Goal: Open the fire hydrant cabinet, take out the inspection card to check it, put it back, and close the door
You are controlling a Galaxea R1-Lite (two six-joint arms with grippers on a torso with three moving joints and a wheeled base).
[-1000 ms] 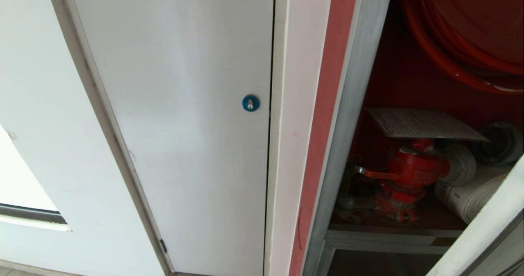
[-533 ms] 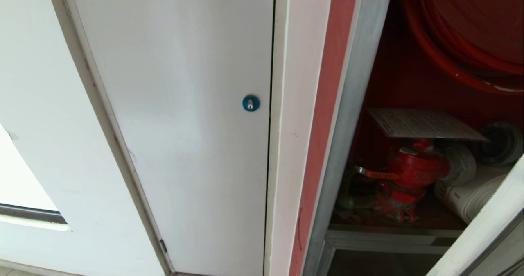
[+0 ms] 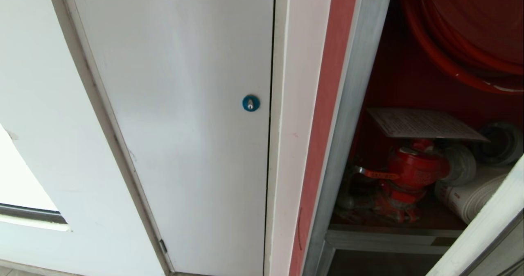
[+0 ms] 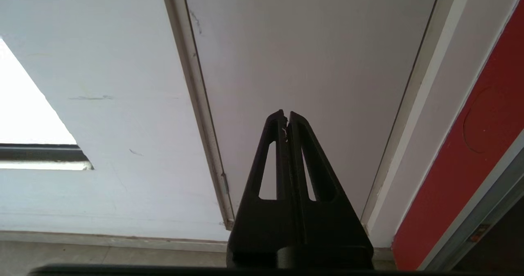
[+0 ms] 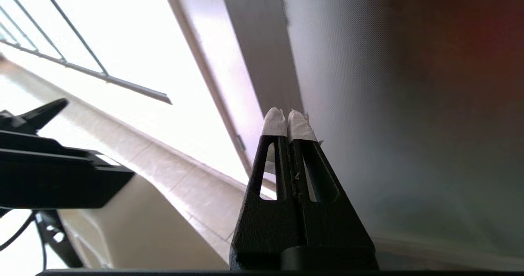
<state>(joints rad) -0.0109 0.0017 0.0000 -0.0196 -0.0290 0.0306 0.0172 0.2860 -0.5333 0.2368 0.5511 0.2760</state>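
Fire hydrant cabinet open, inspection card lying on the red valve.
Card print unreadable, at 3 o'clock; left gripper and right gripper both clenched, empty.

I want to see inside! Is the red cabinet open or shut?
Open. The cabinet's red inside shows, with the valve and the card lying on top.

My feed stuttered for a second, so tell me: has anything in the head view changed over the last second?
Nothing visibly changed. The thin white printed inspection card lies on top of the red valve inside the open silver-framed, red-lined fire hydrant cabinet, as before. The plain white panel with its blue round lock is also unchanged, and neither gripper enters the head view.
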